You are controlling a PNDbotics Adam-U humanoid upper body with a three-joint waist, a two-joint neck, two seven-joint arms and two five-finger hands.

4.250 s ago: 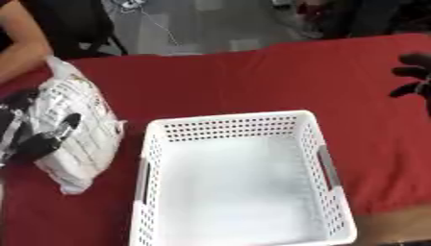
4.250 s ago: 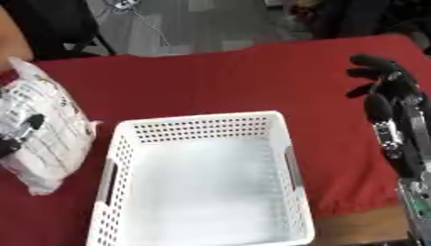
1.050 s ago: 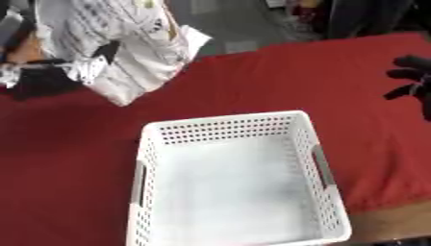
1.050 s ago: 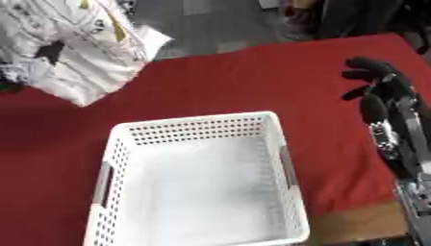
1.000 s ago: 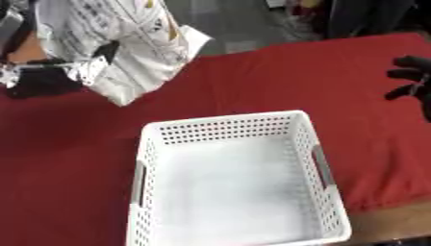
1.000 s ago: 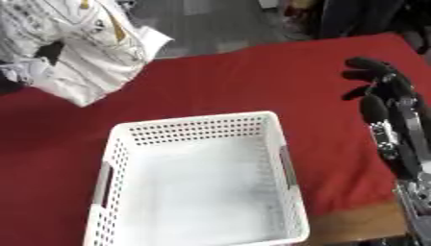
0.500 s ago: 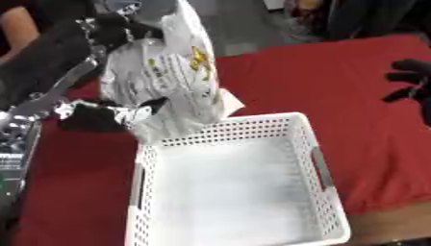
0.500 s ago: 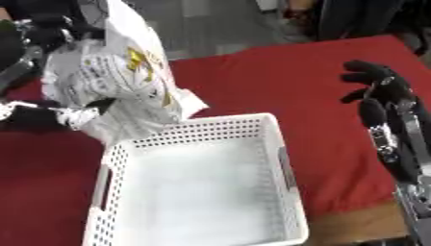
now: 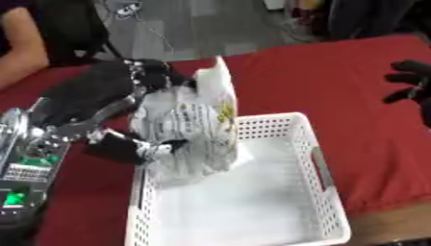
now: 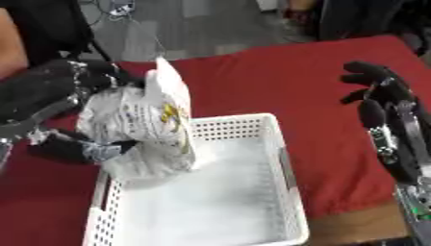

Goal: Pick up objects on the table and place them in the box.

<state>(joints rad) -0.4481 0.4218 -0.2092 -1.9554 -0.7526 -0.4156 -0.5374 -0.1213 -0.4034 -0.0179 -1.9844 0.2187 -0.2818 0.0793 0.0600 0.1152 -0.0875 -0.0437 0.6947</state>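
The left hand (image 9: 139, 79) has the white bag (image 9: 192, 137) clutched from behind, fingers curled round its crumpled top, and it holds it right over the far-left corner of the white basket (image 9: 324, 166). The bag stands nearly upright, one stiff corner poking up, its lower end either touching the basket floor or still short of it; I can't tell which. This is the placing step, and it looks close to done: the bag is inside the basket's outline but not yet let go.

Over on the right, the right hand (image 10: 370, 79) hangs idle above the red tablecloth (image 9: 336, 81), well away from the basket, fingers open and holding nothing.

What comes next, as I judge it: ease the bag down so its weight sits on the basket floor, nudge it toward the middle so it clears the left wall, then spread the fingers and draw the hand up and back. The risk is plain enough. The bag is right by the left wall, and released too soon it could tip back out over the left side onto the cloth.
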